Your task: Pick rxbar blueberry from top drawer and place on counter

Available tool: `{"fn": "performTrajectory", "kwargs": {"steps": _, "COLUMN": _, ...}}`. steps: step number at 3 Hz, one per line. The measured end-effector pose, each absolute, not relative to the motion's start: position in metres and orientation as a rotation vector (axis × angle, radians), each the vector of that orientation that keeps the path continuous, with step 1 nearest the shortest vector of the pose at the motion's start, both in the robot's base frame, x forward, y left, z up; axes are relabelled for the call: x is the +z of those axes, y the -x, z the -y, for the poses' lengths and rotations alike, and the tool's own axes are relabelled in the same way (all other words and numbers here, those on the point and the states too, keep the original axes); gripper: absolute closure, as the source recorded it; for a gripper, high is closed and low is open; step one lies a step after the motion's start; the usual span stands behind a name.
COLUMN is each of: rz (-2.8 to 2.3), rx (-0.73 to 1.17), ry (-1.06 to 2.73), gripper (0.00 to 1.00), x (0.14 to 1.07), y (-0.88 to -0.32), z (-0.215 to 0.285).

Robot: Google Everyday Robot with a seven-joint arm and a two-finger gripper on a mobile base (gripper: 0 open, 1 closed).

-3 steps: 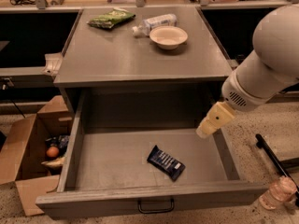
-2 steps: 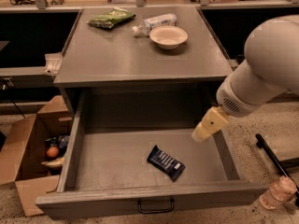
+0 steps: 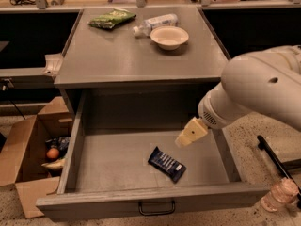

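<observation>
Topping the cabinet, the counter (image 3: 122,60) lay directly above the top drawer (image 3: 94,206), which stood pulled out, while the white arm (image 3: 263,88) leaned over the drawer's right wall and a brown cardboard box (image 3: 21,145) sat on the floor left of the drawer. On the surface above and behind the drawer rested a green snack bag (image 3: 112,19), a pale bowl (image 3: 169,36) and a toppled bottle (image 3: 155,22). Above the drawer's floor near its right wall hung the gripper (image 3: 190,133), open or closed I could not tell, and the rxbar blueberry (image 3: 167,164) lay flat and askew inside the drawer toward its front, apart from the gripper.
</observation>
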State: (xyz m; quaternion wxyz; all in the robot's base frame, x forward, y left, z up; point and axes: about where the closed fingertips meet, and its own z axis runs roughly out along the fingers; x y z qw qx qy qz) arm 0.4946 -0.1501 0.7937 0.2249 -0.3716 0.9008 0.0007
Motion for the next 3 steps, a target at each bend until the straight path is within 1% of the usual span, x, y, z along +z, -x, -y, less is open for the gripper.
{"fn": "performTrajectory", "kwargs": {"steps": 1, "rz": -2.523, "rx": 0.124, "ry": 0.997, "gripper": 0.0, "x": 0.724, "y": -0.515, "z": 0.135}}
{"fn": "performTrajectory", "kwargs": {"steps": 2, "rz": -2.523, "rx": 0.124, "ry": 0.997, "gripper": 0.0, "x": 0.724, "y": -0.515, "z": 0.135}}
{"fn": "performTrajectory", "kwargs": {"steps": 3, "rz": -2.492, "rx": 0.174, "ry": 1.075, "gripper": 0.0, "x": 0.701, "y": -0.511, "z": 0.124}}
